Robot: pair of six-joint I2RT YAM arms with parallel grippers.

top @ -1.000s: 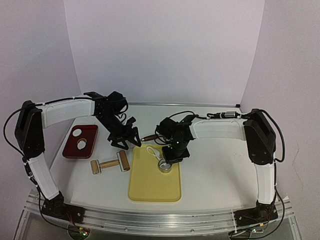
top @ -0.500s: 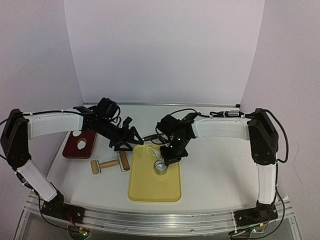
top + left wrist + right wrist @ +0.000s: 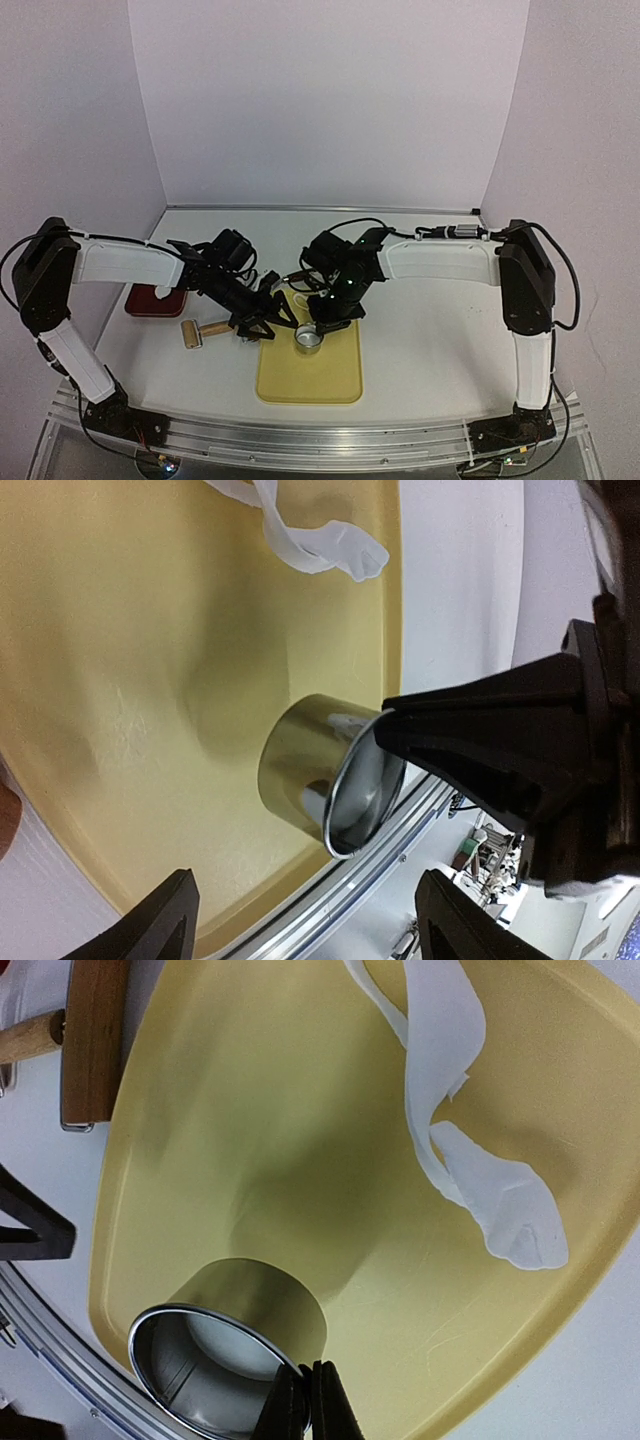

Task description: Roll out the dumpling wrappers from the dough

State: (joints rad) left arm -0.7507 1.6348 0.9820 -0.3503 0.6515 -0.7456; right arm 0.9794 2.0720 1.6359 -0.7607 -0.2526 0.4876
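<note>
Top view
- Left gripper (image 3: 268,312): jaws spread wide and empty, at the left edge of the yellow board (image 3: 310,378).
- Right gripper (image 3: 318,326): jaws pinched together on the wall of the ring cutter (image 3: 308,338), which is held above the board.
- Rolling pin (image 3: 205,330): on the tabletop (image 3: 420,340), just left of the board.
- Red tray (image 3: 150,300): far left, partly hidden.

Left wrist
- Ring cutter: ahead of the spread jaws, not between them.
- Dough scrap (image 3: 320,540): a thin white strip on the board, apart from the cutter.

Right wrist
- Dumpling wrapper (image 3: 225,1345): white round piece inside the ring cutter.

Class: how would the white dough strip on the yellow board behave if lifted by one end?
The dough strip is thin and twisted, so probably floppy and easily torn. Lying flat on the yellow board, it may cling.
</note>
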